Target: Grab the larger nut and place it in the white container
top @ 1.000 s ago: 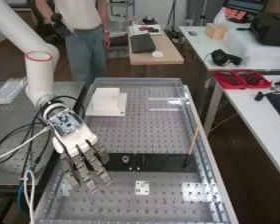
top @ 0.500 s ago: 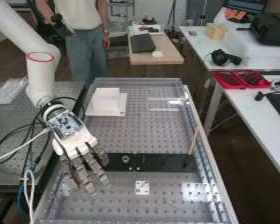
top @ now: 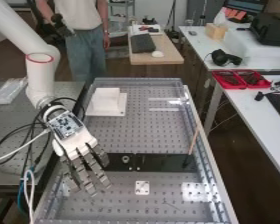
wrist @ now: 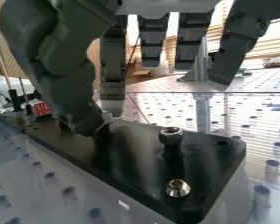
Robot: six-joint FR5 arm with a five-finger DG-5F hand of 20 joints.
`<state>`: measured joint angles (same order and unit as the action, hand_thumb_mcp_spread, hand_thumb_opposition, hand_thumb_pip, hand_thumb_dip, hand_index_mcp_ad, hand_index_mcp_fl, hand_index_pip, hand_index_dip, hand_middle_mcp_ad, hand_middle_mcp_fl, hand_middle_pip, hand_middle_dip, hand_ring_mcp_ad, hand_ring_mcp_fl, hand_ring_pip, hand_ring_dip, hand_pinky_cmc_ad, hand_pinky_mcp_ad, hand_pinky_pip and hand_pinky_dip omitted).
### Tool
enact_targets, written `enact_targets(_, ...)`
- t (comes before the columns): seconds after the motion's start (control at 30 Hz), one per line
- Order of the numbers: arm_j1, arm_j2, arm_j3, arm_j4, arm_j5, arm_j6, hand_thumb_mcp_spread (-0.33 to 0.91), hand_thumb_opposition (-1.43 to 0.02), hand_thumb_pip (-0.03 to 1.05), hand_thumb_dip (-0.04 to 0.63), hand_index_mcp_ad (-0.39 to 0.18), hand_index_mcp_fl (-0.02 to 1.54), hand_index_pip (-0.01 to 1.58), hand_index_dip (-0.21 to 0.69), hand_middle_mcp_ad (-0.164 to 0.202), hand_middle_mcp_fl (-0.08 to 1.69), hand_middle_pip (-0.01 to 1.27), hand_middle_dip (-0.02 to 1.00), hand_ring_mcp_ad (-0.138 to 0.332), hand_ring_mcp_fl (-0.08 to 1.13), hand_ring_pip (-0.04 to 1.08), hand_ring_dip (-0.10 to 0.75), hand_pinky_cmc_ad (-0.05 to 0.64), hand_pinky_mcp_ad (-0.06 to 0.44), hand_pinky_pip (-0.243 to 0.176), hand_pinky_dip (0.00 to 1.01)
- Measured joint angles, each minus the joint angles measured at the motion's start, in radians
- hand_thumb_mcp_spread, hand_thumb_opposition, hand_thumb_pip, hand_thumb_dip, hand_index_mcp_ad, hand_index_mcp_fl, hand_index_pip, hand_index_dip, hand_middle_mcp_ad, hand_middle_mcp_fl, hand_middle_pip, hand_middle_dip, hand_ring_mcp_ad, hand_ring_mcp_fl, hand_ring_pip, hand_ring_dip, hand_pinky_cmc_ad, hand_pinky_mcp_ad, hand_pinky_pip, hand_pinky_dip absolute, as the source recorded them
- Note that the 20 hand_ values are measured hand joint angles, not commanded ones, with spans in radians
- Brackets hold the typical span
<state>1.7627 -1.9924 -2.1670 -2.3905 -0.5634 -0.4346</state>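
Larger nut, one: at the flat black bar, near its end closest to the arm; a pale metal edge shows between the thumb tip and a fingertip, just above a dark post.

Hand, dark grey, one: over the arm's end of the bar, thumb and one finger bent toward each other and pinching the larger nut; the remaining fingers hang straighter, well apart from the thumb.

Smaller nut, one: upright on its own black post, just beside the larger nut, nearer the bar's end.

Round metal part, one: low on the bar's surface, near its edge and corner.

Bearing, one: on the bar, just beside the hand.

Wooden stick, one: slanted, its dark lower tip at the bar's far end.

White plate, one: square, with holes, on the bench toward the near end.

White container, one: on a flat white base at the bench's far end, well apart from the hand.

Bench, one: perforated metal top, raised rim.

White arm, one: entering from the upper left of the high view.

Red trays: on a side table to the right.
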Motion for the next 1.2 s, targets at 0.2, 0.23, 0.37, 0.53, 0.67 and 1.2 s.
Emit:
enact_targets(0.2,0.003,-0.005,0.0,0.001,0.004,0.003,0.33,-0.85,0.81,0.225,-0.138,0.02,1.57,0.08,0.051,0.01,0.13,0.21,0.131,0.0,0.23,0.11,0.349,0.314,-0.106,0.8)
enact_targets(0.23,0.003,-0.007,0.0,-0.001,0.005,0.005,0.33,-0.85,0.81,0.225,-0.138,0.02,1.57,0.08,0.051,0.01,0.13,0.21,0.131,0.0,0.23,0.11,0.349,0.314,-0.106,0.8)
enact_targets(0.37,0.006,-0.01,-0.001,0.0,0.011,0.004,0.33,-0.85,0.81,0.225,-0.136,0.02,1.57,0.08,0.051,0.01,0.13,0.21,0.131,0.0,0.23,0.11,0.349,0.311,-0.106,0.8)
enact_targets(0.53,0.009,-0.01,-0.007,0.03,0.021,-0.019,0.33,-0.85,0.81,0.225,-0.136,0.1,1.56,0.08,0.051,0.01,0.13,0.21,0.131,0.0,0.23,0.11,0.349,0.311,-0.106,0.8)
enact_targets(0.67,0.009,-0.009,-0.008,0.044,0.026,-0.032,0.32,-0.85,0.78,0.223,-0.126,0.17,1.56,0.075,0.049,0.01,0.14,0.21,0.131,0.0,0.23,0.11,0.349,0.314,-0.106,0.8)
enact_targets(1.2,-0.009,-0.006,0.001,0.077,0.002,-0.065,0.32,-0.83,0.71,0.22,-0.052,0.38,1.54,0.079,0.049,0.01,0.14,0.21,0.127,0.0,0.22,0.11,0.349,0.298,-0.106,0.77)
